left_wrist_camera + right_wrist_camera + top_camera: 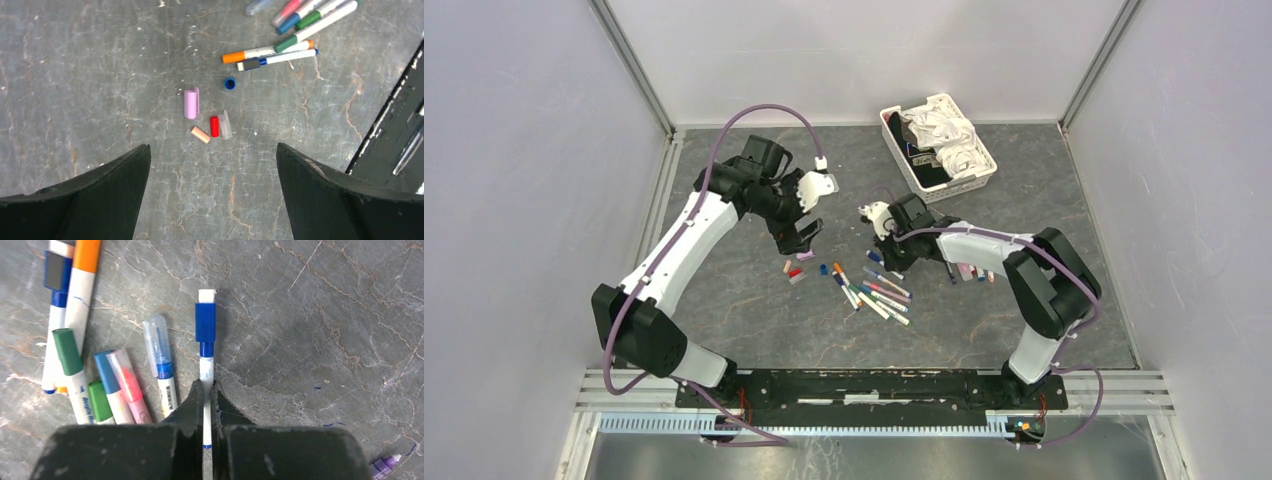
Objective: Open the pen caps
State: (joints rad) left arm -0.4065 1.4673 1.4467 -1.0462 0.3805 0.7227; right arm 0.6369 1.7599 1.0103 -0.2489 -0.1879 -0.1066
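Observation:
My right gripper (205,386) is shut on the white barrel of a pen (206,367) that wears a blue cap (205,322), low over the table; in the top view it (877,254) is just above the pile of pens (876,292). My left gripper (213,155) is open and empty, hovering above loose caps: pink (191,103), red (214,126), clear (225,125), peach (200,134) and blue (229,83). In the top view it (802,240) hangs just above those caps (794,271). Several capped pens (75,365) lie left of the right gripper.
A white basket (894,142) of cloth stands at the back right. A few loose pen parts (970,272) lie beside the right arm's forearm. A purple pen tip (385,466) lies at the right wrist view's lower right.

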